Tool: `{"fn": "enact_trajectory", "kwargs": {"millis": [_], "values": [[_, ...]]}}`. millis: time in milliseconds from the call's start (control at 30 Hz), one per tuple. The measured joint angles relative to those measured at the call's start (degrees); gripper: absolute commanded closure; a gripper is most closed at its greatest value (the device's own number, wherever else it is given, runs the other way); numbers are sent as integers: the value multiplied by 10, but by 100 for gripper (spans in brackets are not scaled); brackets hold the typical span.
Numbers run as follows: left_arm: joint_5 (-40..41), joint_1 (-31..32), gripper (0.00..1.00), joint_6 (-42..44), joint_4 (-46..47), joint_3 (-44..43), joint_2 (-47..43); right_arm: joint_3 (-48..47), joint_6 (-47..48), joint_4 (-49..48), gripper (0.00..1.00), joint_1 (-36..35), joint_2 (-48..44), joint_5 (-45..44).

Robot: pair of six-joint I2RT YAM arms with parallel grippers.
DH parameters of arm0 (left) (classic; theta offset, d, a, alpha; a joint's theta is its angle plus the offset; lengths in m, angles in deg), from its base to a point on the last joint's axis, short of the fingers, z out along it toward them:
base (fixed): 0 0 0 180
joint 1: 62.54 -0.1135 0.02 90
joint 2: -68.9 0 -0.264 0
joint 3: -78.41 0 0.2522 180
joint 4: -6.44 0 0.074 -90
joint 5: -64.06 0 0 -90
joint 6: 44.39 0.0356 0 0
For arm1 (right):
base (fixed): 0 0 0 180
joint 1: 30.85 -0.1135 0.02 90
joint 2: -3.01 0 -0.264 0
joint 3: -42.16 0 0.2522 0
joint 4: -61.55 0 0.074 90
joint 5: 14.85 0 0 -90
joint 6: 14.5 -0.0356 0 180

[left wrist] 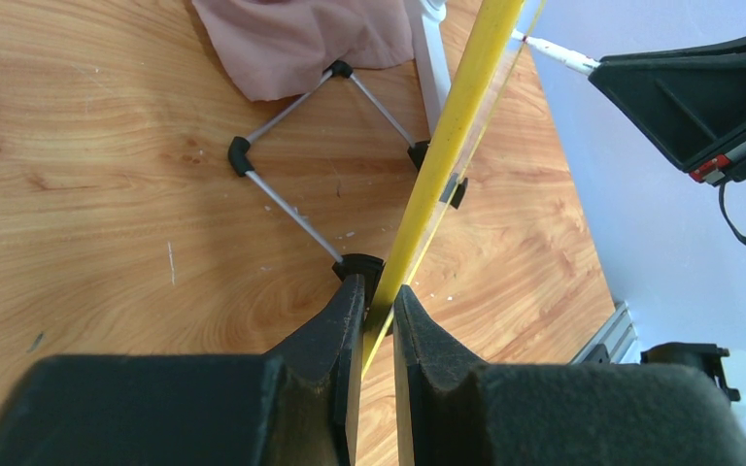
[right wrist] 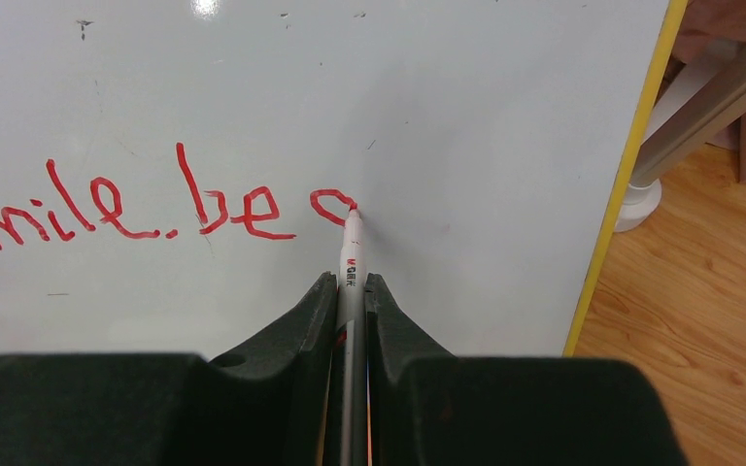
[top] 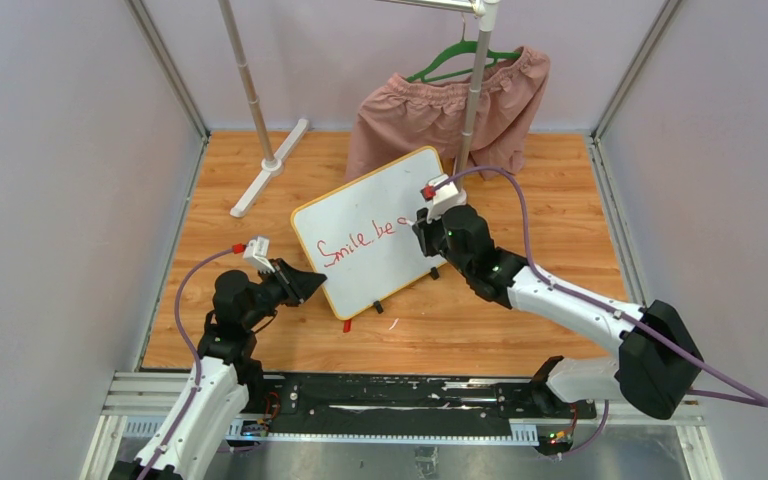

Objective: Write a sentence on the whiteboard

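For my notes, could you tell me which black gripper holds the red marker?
The right gripper, its white-barrelled red marker touching the yellow-rimmed whiteboard; the left gripper pinches that board's edge instead.

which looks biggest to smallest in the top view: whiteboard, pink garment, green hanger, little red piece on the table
1. whiteboard and pink garment: about alike, and the garment is partly hidden, so unranked
2. green hanger
3. little red piece
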Motion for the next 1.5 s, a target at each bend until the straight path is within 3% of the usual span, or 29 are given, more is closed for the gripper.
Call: {"fn": "enact_trajectory", "kwargs": {"millis": [1100,1500], "values": [[-1,0,100,0,0,0,0,28,-23,9,100,-47,-3,10],[-1,0,100,0,0,0,0,28,-13,23,100,9,-108,-29]]}}
